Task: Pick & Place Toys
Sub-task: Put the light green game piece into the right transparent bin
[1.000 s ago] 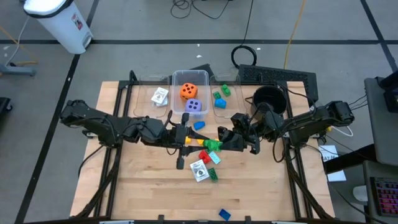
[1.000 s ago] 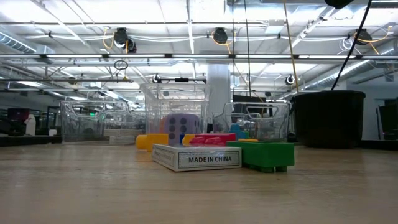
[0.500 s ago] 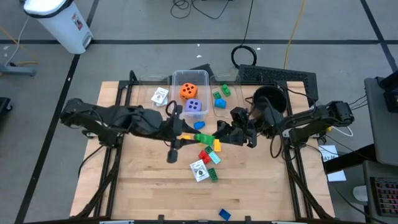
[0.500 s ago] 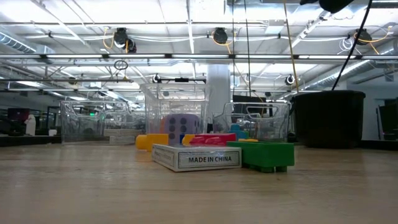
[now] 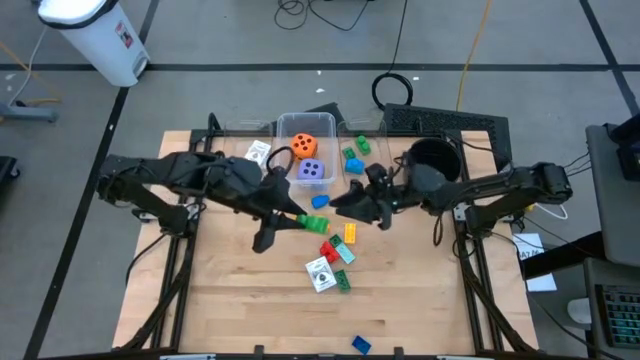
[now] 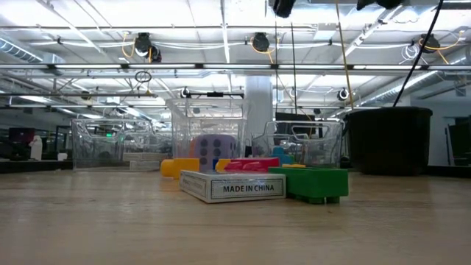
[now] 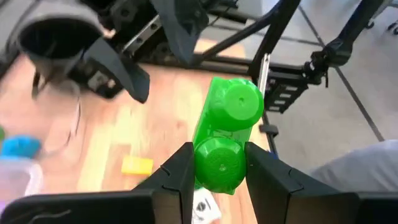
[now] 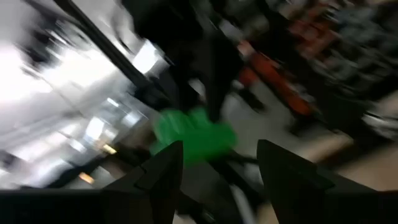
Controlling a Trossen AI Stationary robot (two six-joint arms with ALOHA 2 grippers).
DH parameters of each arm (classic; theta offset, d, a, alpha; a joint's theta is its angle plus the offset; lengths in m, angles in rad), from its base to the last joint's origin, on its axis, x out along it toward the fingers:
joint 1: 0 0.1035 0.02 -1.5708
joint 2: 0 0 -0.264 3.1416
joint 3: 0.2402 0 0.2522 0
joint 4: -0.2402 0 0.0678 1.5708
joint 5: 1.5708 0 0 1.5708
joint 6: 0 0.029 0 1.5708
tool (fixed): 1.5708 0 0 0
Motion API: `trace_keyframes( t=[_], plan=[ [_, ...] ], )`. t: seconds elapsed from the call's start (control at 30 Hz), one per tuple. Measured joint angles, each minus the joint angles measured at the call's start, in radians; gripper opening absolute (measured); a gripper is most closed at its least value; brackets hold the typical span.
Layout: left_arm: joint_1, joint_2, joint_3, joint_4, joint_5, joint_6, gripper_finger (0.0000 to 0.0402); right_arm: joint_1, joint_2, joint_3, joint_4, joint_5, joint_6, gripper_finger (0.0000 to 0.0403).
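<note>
A green brick (image 7: 225, 134) sits clamped between two dark fingers (image 7: 177, 177), lifted above the table. Orange die (image 5: 304, 146) and purple die (image 5: 311, 171) lie in the middle bin. A card box (image 6: 232, 187) lies flat beside another green brick (image 6: 313, 182).

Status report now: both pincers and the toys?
Left pincer shut on green brick. Right pincer open, empty, close by. Loose toys beneath.

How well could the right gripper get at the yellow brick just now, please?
Not well: the right gripper is open with nothing between its fingers and points sideways, far above the yellow brick, whose top is uncovered. The left gripper, shut on a green brick, is close beside.
</note>
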Motion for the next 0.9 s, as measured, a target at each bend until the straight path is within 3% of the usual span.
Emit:
trace_keyframes(
  t=[0.27,0.5,0.7,0.9],
  plan=[
    [0.077,0.026,-0.002,-0.131,0.078,-0.063,0.0111,0.002,-0.003,0.271,-0.498,-0.005,-0.313,0.0197],
    [0.128,0.125,-0.002,-0.148,0.221,-0.073,0.0111,0.006,-0.003,0.435,-0.807,0.055,-0.430,0.0196],
    [0.173,0.202,-0.001,-0.138,0.270,-0.073,0.0111,0.051,0.000,0.443,-0.948,0.179,-0.509,0.0196],
    [0.213,0.223,-0.002,-0.090,0.282,-0.075,0.0111,0.090,0.027,0.442,-0.990,0.189,-0.502,0.0196]
  ],
)
